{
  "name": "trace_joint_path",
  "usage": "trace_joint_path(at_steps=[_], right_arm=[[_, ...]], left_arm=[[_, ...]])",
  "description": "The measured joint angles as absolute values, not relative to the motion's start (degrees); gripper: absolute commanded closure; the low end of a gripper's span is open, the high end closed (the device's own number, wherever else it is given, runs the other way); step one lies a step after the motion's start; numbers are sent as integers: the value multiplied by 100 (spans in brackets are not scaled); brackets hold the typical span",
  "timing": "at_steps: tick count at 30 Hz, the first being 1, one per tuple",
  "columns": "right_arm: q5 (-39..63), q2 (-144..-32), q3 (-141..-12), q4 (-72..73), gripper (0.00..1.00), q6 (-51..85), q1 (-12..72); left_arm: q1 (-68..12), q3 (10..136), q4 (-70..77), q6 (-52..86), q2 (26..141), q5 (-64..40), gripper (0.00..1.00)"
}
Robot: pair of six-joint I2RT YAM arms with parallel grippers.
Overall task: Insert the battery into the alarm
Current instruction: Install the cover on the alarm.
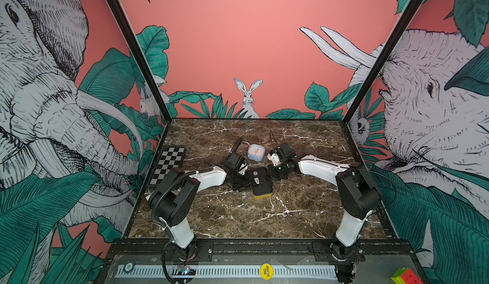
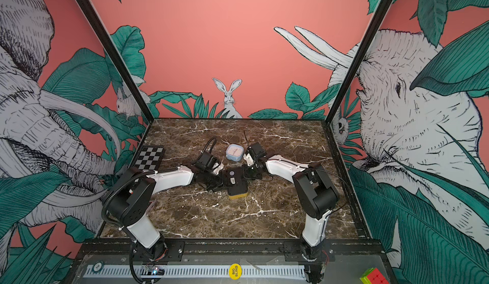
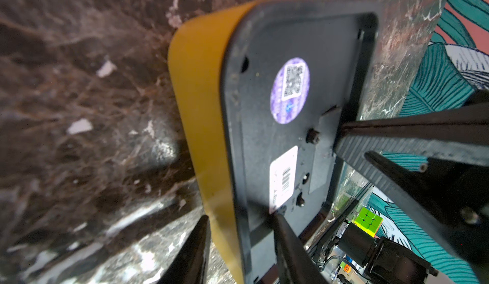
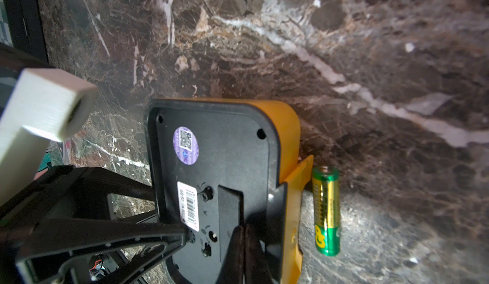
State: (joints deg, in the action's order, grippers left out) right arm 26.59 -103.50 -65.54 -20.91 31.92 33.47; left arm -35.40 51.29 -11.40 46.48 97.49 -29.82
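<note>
The alarm [image 1: 260, 184] [image 2: 237, 183] lies face down in the middle of the marble table: a yellow case with a black back [image 4: 225, 150] that carries a purple sticker and a barcode label. My left gripper [image 3: 239, 216] [image 1: 241, 182] is part open over the alarm's left edge, one finger outside the yellow side [image 3: 201, 126] and one on the black back. My right gripper [image 4: 242, 228] [image 1: 272, 174] is shut and holds nothing; its tips rest on the back beside a recessed slot. A green and gold battery [image 4: 326, 211] lies on the table alongside the alarm. It is hidden in both top views.
A small blue clock [image 1: 256, 152] [image 2: 234, 153] stands just behind the alarm. A checkerboard [image 1: 168, 163] lies by the left wall. A colour cube [image 1: 404, 276] sits off the table at the front right. Walls enclose the table on three sides.
</note>
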Motion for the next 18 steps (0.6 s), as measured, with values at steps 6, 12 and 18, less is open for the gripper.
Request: trace_joint_path(at_steps=[6,12,18], right_arm=[[2661,-10355,-6554,-2091,100,3194,3347],[2652,-10353,-6578,-2106,80,3205,3352],[2528,-10274,-6600,-2147,68,3256,3389]], left_arm=[[-3548,5129,-1122,4648,9756,-2993,59],[-3551,5129,-1120,4648,9756,-2995,59],[-3555,5129,-1114,4648,9756,-2989,59]])
